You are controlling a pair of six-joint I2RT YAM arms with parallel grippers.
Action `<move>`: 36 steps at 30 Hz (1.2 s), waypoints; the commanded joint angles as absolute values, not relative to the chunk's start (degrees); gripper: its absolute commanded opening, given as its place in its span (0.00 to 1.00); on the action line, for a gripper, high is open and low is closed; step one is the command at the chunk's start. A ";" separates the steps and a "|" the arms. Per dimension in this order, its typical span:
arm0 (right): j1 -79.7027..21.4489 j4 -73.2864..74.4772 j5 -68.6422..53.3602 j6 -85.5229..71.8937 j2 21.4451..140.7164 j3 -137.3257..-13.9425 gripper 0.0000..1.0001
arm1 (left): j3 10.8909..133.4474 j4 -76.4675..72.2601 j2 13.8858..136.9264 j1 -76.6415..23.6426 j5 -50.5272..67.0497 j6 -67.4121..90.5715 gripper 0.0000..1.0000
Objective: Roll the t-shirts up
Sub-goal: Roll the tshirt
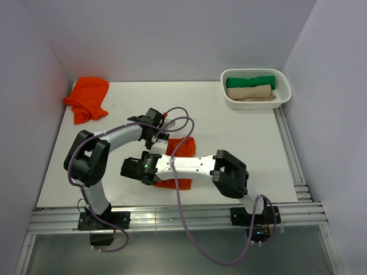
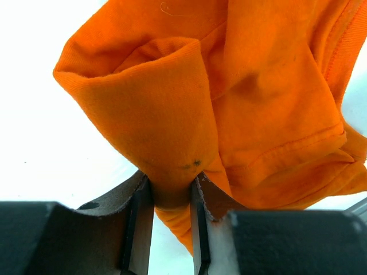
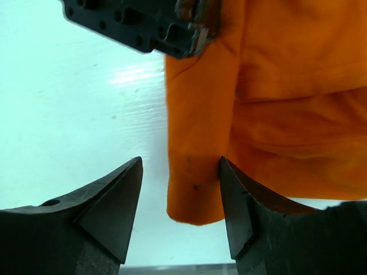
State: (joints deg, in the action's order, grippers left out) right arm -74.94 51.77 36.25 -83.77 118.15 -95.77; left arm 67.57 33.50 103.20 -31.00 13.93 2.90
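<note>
Inspection of the table (image 1: 241,143) finds one orange t-shirt (image 1: 175,150) lying bunched near its centre, partly covered by both arms, which cross above it. Left gripper (image 2: 170,212) is clamped on a raised fold of this garment: the wrist view shows cloth pinched tight between the two fingers (image 2: 137,229), with the rest of the shirt spread on the white surface beyond. Right gripper (image 3: 180,200) stands with its jaws apart; the shirt's edge hangs between them, lying against the right-hand finger (image 3: 241,212) and clear of the other, so nothing is gripped. Black hardware, seemingly of the left gripper, shows at the top of the right wrist view, directly over the same fold. A second orange t-shirt (image 1: 87,97) lies crumpled at the far left corner of the table, well apart from both arms. A white mesh basket (image 1: 256,104) sits at the far right corner, holding a green folded item (image 1: 250,81) and a beige one (image 1: 251,93) side by side.
</note>
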 commanded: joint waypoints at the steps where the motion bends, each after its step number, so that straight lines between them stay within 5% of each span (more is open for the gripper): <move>1: -74.97 66.26 44.29 -85.08 120.93 -101.85 0.63 | 68.38 34.89 103.18 -31.82 9.23 3.51 0.25; 20: -75.32 56.78 46.41 -77.35 124.01 -104.15 0.54 | 68.73 35.07 104.50 -33.13 8.35 3.69 0.25; 36: -75.67 48.43 40.34 -79.10 126.03 -94.40 0.53 | 69.52 35.77 105.55 -33.22 9.23 3.87 0.29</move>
